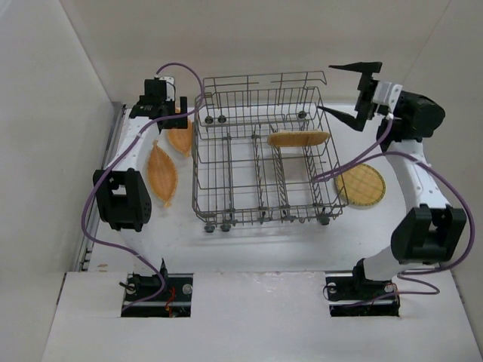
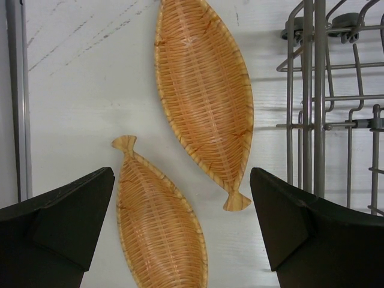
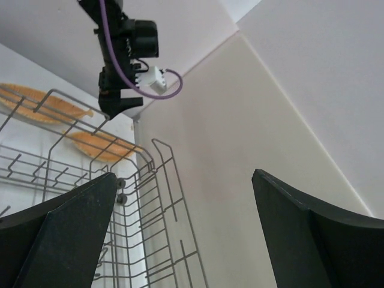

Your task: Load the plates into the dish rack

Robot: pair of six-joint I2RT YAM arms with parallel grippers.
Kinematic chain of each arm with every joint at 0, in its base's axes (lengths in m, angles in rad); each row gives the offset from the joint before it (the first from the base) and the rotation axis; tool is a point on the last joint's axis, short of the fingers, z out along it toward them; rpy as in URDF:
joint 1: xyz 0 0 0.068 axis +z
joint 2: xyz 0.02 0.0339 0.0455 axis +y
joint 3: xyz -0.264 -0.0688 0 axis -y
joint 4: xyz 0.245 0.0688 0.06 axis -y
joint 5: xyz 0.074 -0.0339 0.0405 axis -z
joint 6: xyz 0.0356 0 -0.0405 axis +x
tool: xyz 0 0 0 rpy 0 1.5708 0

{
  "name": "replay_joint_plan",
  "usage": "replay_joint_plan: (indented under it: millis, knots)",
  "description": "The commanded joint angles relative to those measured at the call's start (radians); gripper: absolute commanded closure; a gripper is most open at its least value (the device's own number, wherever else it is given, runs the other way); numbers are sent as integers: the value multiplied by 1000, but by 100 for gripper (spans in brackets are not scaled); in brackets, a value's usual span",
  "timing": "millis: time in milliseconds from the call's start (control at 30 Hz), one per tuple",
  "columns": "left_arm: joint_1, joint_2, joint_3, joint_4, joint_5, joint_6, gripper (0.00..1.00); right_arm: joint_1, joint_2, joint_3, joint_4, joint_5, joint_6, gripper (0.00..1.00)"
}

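orange-tan wicker fills the view under my left arm: two fish-shaped woven plates lie flat on the white table (image 2: 72, 78), just left of the dish rack (image 2: 312, 108). the far fish plate (image 2: 204, 96) points its tail toward the near side, the near fish plate (image 2: 159, 222) points its tail toward the far side, and the two lie close side by side with a thin strip of table between them. my left gripper (image 2: 182, 174) hangs over them with its jaws spread wide and nothing in them; its black fingers (image 2: 60, 228) are clear of both plates. from the top camera the grey wire rack stands in the middle of the table, and one plate is already in it: the racked plate (image 1: 299, 139) sits among the upright wires in the far right part, seen nearly edge-on. a round grid plate (image 1: 360, 185) lies flat on the table just right of the rack, toward its near right corner. my right gripper (image 1: 347, 92) is raised above the rack's far right corner, jaws wide apart and empty. its wrist camera looks across the rack's far rim toward the far left corner of the walls (image 3: 288, 90), where my left arm's wrist and its purple cable (image 3: 111, 36) show, with both fish plates visible through the wires.
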Motion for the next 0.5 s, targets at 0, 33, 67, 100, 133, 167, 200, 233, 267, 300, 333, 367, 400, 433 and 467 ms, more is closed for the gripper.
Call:
replay_joint_plan:
  millis: [0, 33, 67, 100, 133, 167, 200, 233, 267, 300, 333, 367, 400, 433, 467]
  knots:
    - [-8, 5, 21, 30, 30, -18, 0, -9, -104, -52, -269, 116, -201, 0]
    - [-10, 5, 25, 29, 30, -18, 0, -7, -127, -53, -376, 166, -260, 0]
    - [-10, 5, 25, 27, 30, -18, 0, -3, -144, -44, -494, 227, -323, 0]
    - [-11, 4, 25, 27, 32, -18, 0, -3, -155, -30, -612, 286, -400, 0]
    - [-13, 4, 25, 26, 34, -18, 0, 2, -159, -10, -724, 348, -467, 0]
    - [-14, 2, 25, 26, 35, -18, 0, 11, -159, 13, -827, 413, -526, 0]
    - [-16, 0, 22, 26, 37, -18, 0, 25, -155, 45, -922, 477, -558, 0]
    - [-19, -1, 20, 26, 37, -18, 0, 34, -147, 75, -1001, 546, -569, 0]
    - [-20, -3, 18, 26, 37, -18, 0, 37, -141, 101, -1059, 597, -575, 0]
    - [-20, -4, 17, 29, 37, -18, 0, 43, -132, 125, -1102, 652, -568, 0]
    - [-22, -4, 17, 29, 37, -18, 0, 48, -127, 146, -1147, 695, -559, 0]
    - [-22, -4, 17, 29, 37, -18, 0, 49, -124, 166, -1194, 734, -552, 0]
    - [-22, -4, 17, 30, 37, -19, 0, 52, -119, 189, -1247, 769, -543, 0]
    - [-22, -4, 18, 30, 37, -22, 0, 54, -118, 209, -1308, 794, -542, 0]
    - [-22, -4, 18, 30, 38, -25, 0, 54, -115, 229, -1359, 814, -543, 0]
